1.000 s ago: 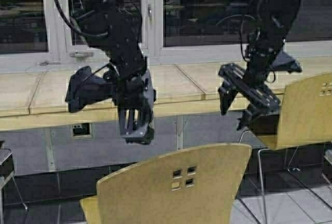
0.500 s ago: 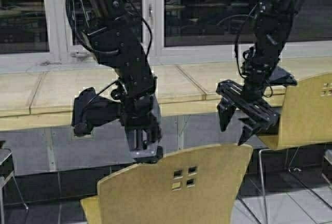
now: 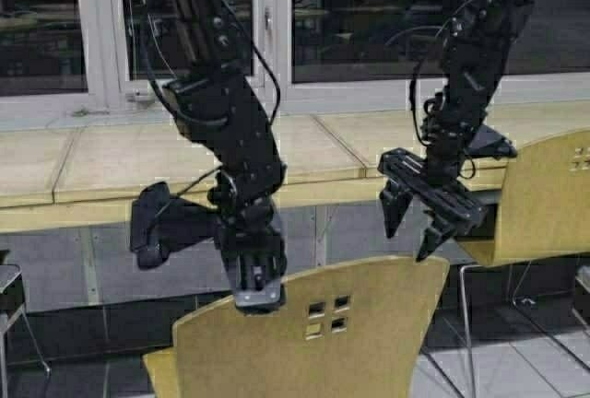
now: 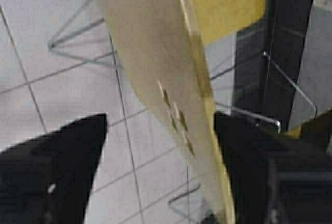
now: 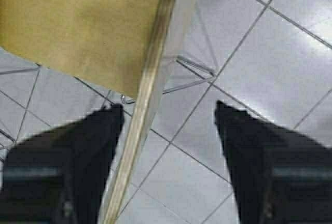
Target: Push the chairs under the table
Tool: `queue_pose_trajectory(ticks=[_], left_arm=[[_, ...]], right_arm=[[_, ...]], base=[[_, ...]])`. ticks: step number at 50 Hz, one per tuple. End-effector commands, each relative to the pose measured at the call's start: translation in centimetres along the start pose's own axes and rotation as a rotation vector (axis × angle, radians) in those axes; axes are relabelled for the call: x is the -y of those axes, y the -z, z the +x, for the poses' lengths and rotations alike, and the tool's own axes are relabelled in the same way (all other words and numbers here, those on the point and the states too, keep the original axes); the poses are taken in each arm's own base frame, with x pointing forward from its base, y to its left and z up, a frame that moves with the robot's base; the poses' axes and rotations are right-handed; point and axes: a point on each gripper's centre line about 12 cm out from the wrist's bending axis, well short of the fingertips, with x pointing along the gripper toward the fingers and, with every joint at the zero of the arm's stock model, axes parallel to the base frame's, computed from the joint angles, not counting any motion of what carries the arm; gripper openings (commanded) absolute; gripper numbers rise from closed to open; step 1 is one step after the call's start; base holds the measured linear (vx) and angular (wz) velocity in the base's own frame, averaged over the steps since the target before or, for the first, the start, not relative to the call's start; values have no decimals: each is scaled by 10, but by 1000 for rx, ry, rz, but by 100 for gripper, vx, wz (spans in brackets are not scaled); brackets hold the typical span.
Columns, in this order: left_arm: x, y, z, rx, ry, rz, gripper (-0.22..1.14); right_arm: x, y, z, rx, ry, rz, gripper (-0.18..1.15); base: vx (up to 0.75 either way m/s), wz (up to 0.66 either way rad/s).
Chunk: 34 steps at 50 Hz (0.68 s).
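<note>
A yellow-tan chair (image 3: pixel 313 324) stands close in front of me, its backrest with four small square holes facing me. A second such chair (image 3: pixel 544 195) stands at the right, against the long beige table (image 3: pixel 92 168). My left gripper (image 3: pixel 256 287) points down, open, astride the left part of the near backrest's top edge. In the left wrist view the backrest (image 4: pixel 155 53) runs between the fingers (image 4: pixel 57 172), close to one. My right gripper (image 3: pixel 410 232) is open just above the backrest's right corner. In the right wrist view the backrest edge (image 5: pixel 150 79) lies beside one finger (image 5: pixel 78 162).
Dark windows with white frames run behind the table. A wall socket (image 3: pixel 145 230) sits under the table edge. Part of a grey seat (image 3: pixel 9 292) shows at the far left. The floor (image 5: pixel 270 53) is pale grey tile, and chrome legs (image 4: pixel 72 42) show below the chair.
Both arms have come down toward the near chair. The left gripper dropped from table-edge height onto the backrest's top edge. The right gripper moved slightly left and down.
</note>
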Motion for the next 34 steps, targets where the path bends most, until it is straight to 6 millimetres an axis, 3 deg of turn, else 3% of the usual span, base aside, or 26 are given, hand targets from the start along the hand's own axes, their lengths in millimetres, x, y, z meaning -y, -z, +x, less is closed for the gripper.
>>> queue_pose_trajectory(ticks=[1, 14, 34], left_arm=[[12, 4, 2, 13, 56, -36, 95], [23, -2, 24, 9, 52, -13, 95], [11, 5, 58, 13, 2, -20, 95]], right_arm=[[-8, -8, 4, 10, -17, 4, 90], [-11, -13, 24, 6, -10, 10, 90], [-8, -17, 55, -12, 14, 18, 90]], base=[[0, 0], [0, 0], [0, 0]])
